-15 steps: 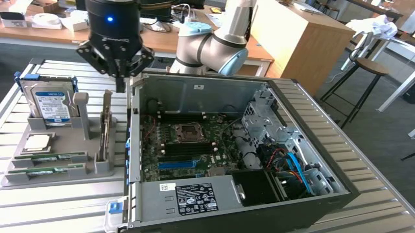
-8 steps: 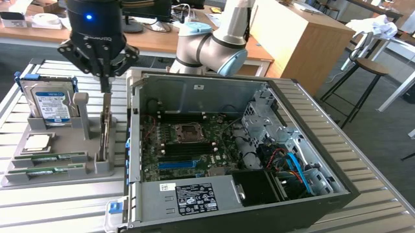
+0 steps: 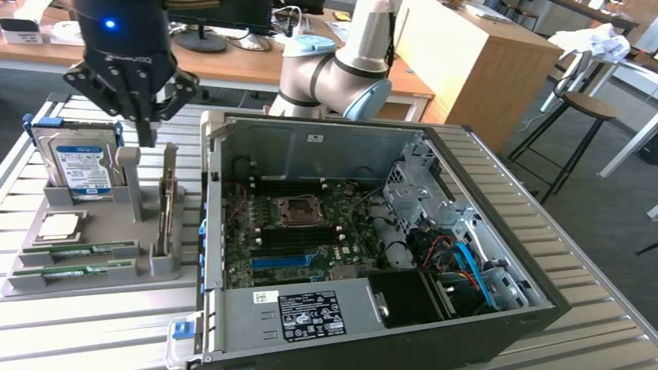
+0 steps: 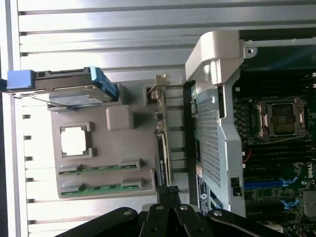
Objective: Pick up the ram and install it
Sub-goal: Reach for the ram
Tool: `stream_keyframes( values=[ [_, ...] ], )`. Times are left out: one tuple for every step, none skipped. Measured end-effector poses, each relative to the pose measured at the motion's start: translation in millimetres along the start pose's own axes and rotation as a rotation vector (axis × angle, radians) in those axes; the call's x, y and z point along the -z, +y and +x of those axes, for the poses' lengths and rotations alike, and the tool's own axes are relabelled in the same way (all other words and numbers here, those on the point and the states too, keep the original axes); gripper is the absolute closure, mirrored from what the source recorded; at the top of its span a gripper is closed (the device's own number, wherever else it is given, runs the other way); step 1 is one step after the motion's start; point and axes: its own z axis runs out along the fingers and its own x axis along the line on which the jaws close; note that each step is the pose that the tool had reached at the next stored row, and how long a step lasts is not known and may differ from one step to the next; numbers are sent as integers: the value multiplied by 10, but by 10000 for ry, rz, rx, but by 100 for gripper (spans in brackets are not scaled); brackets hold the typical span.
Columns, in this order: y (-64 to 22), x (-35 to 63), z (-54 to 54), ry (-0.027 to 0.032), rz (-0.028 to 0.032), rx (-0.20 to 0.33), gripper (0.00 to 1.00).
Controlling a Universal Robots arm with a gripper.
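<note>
Two ram sticks stand on edge in slots at the front of a grey holder tray (image 3: 103,289): the ram (image 3: 80,250) and a second stick (image 3: 74,271) beside it. The wrist view has them as thin green strips, the ram (image 4: 101,168) and the other stick (image 4: 101,188). My gripper (image 3: 149,137) hangs above the back of the tray, near the hard drive and the upright post, well apart from the sticks. Its fingers are shut with nothing between them; in the wrist view the black fingertips (image 4: 168,193) meet at a point.
The tray also holds an upright blue-labelled hard drive (image 3: 82,166), a square silver processor (image 3: 60,226) and a card standing on edge (image 3: 165,212). On the exterior view's right lies the open computer case (image 3: 494,193) with its motherboard (image 3: 298,235). Everything rests on a slatted metal table (image 3: 92,331).
</note>
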Motion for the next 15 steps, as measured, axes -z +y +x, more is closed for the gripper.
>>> stream_keyframes(
  values=[
    [-3, 0, 30, 1, 0, 0, 90],
    [-5, -1, 59, 1, 1, -1, 90],
    [-7, -2, 90, 0, -1, -2, 90],
    [-10, -2, 122, -1, 0, -5, 90],
    [-12, -2, 150, 0, 0, -6, 90],
    [-14, -3, 177, 0, 0, -7, 90],
    [-16, -3, 205, 0, 1, -8, 90],
    [-18, -4, 230, 1, 0, -8, 90],
    [-21, -4, 255, 0, 0, -8, 90],
    [-23, -5, 279, 0, 0, -8, 90],
    [-24, -7, 302, 0, 0, -9, 90],
    [-26, -7, 322, 0, 0, -11, 90],
    [-27, -8, 341, 0, 0, -12, 90],
    [-29, -10, 359, 0, 0, -15, 90],
    [-30, -11, 377, -1, 0, -16, 90]
  ],
)
